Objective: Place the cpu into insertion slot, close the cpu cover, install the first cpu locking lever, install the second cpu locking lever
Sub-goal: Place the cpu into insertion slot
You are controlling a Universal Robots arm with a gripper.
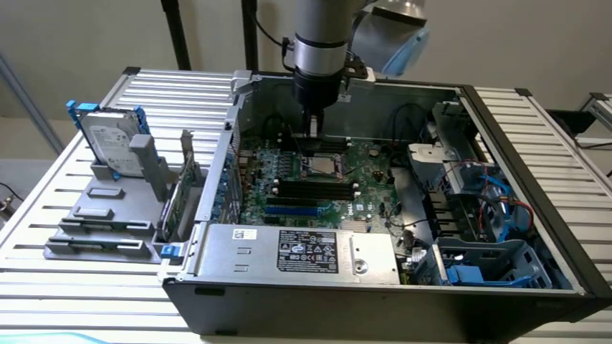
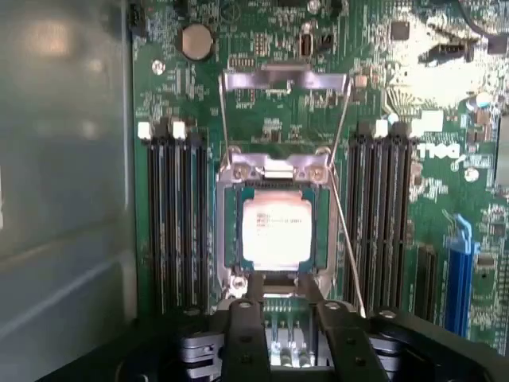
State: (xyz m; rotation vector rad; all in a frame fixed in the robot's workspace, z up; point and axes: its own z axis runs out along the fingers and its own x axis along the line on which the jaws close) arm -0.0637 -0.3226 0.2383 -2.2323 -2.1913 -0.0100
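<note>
Now I'm holding the gripper (image 2: 280,283), jaws half apart and empty, beside the seated cpu (image 2: 276,231), judging the raised cpu cover (image 2: 284,78) stiff, best pushed at its free edge.

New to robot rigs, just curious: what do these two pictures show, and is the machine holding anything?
A robot arm reaches into an open computer case lying on a slatted metal table. One picture is from a camera off the arm; the other from a camera on its wrist, looking down at the motherboard. There the cpu sits in the insertion slot, the cpu cover stands raised, and the pincer hangs at the slot's edge, open, with nothing seen in it. A hard drive stands beside the case.
</note>
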